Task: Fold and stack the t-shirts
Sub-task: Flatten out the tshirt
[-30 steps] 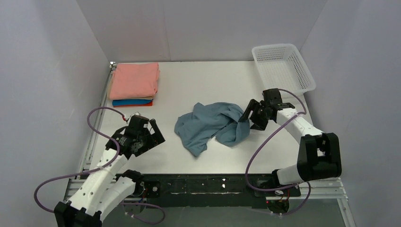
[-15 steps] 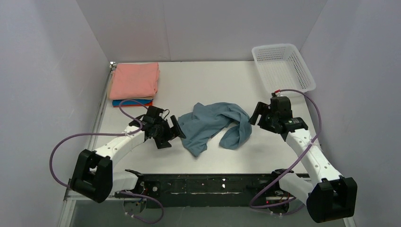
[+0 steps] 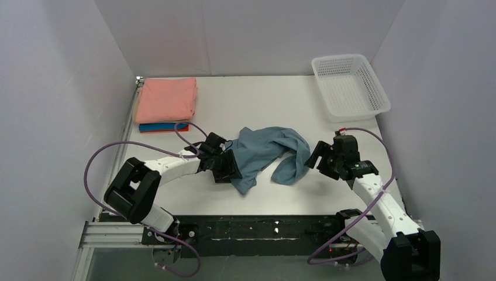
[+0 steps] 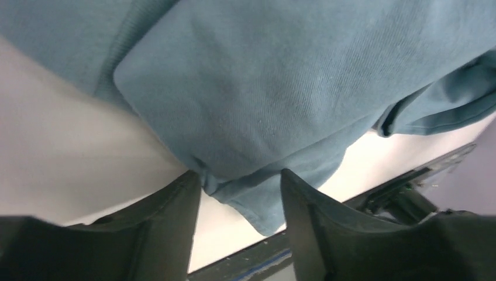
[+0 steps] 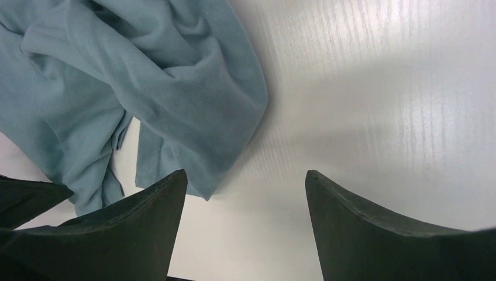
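We see only a thin edge of the bright blue shirt under the salmon-pink shirt; the blue-grey shirt overruns the left wrist view.

Bright, even light, soft shadows; glare sheens the table at right.
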`<state>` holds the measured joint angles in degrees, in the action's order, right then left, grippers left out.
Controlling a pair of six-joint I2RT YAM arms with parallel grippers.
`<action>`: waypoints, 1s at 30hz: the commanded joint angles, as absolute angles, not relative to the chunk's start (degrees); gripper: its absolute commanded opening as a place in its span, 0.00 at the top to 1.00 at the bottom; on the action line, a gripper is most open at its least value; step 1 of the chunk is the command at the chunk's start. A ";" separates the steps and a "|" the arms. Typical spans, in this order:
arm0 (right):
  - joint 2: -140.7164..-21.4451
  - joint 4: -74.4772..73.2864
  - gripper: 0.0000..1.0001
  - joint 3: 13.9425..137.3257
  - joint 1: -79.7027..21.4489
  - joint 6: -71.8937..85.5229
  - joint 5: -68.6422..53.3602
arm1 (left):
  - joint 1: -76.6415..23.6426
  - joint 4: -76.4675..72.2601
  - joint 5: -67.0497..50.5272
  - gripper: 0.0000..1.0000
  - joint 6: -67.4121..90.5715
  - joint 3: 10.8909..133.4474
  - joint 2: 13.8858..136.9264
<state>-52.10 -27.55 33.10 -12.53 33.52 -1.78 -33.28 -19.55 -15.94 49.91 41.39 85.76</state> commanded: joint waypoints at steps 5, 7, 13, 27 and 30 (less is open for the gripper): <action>-53.33 -21.60 0.19 31.48 -17.12 37.81 -0.35 | -38.20 -10.06 -3.47 1.00 49.21 42.82 87.88; -54.57 -21.03 0.20 31.46 -19.31 38.27 2.16 | -38.69 -7.99 -1.60 1.00 48.15 43.61 87.22; -59.01 -17.32 0.23 32.10 -26.29 40.58 5.86 | -39.31 -5.75 1.47 1.00 47.59 42.53 81.41; -62.56 -27.08 0.99 40.97 -27.43 40.44 21.88 | -39.26 10.93 22.48 1.00 39.58 48.60 64.51; -57.60 -33.23 0.99 46.96 -27.38 34.76 26.41 | -39.08 13.52 28.27 1.00 35.86 54.35 62.82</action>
<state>-64.23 -25.52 38.28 -27.31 41.10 16.67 -39.13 3.73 15.94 41.69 47.62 65.63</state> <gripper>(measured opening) 0.051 0.026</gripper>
